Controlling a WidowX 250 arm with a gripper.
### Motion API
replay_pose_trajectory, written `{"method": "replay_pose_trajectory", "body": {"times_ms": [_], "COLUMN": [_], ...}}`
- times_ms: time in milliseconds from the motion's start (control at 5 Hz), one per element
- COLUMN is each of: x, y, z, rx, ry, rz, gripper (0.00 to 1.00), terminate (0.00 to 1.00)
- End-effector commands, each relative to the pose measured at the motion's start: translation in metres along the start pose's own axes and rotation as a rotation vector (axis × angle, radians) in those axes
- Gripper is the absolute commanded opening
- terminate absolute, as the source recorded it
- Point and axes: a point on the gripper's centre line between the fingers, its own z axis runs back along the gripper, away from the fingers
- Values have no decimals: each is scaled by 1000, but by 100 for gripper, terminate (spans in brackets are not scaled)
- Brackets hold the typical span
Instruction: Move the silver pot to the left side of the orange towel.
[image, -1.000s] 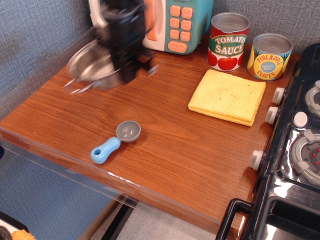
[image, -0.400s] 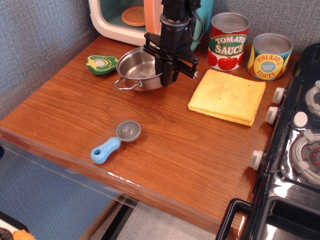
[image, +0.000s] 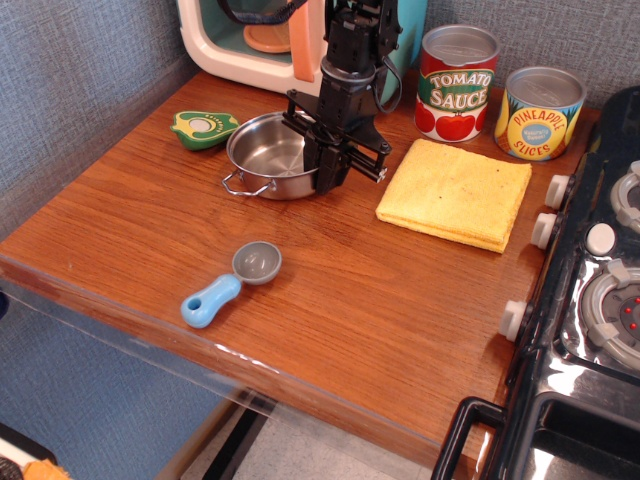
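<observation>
The silver pot (image: 270, 155) is a shallow shiny steel pot with a wire loop handle showing at its front left. It sits on the wooden counter, left of the orange towel (image: 455, 193), a flat yellow-orange cloth, with a gap between them. My black gripper (image: 330, 170) comes straight down over the pot's right rim, and its fingers appear closed on that rim. The pot's right handle is hidden behind the gripper.
A green avocado-shaped toy (image: 203, 128) lies just left of the pot. A grey scoop with blue handle (image: 232, 283) lies nearer the front. A toy microwave (image: 262, 40) stands behind. A tomato sauce can (image: 456, 83) and a pineapple can (image: 539, 112) stand behind the towel. A stove (image: 595, 300) is at the right.
The pot and gripper swung from the far left, in front of the microwave, rightward and down toward the towel. In the last step they shifted slightly lower and left.
</observation>
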Motion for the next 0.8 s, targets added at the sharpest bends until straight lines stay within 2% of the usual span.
{"method": "replay_pose_trajectory", "body": {"times_ms": [0,200,400,600], "x": [-6,-28,-54,-72], "y": [-1,-4,-7,-8], "z": [60,92,91,79], "rx": [-11,-39,-61,-56], "ry": [-161,-262,-240,-197], "rz": [-16,-25,-23,-17], "gripper": [100,100,100,100], "terminate": [0,0,0,0]}}
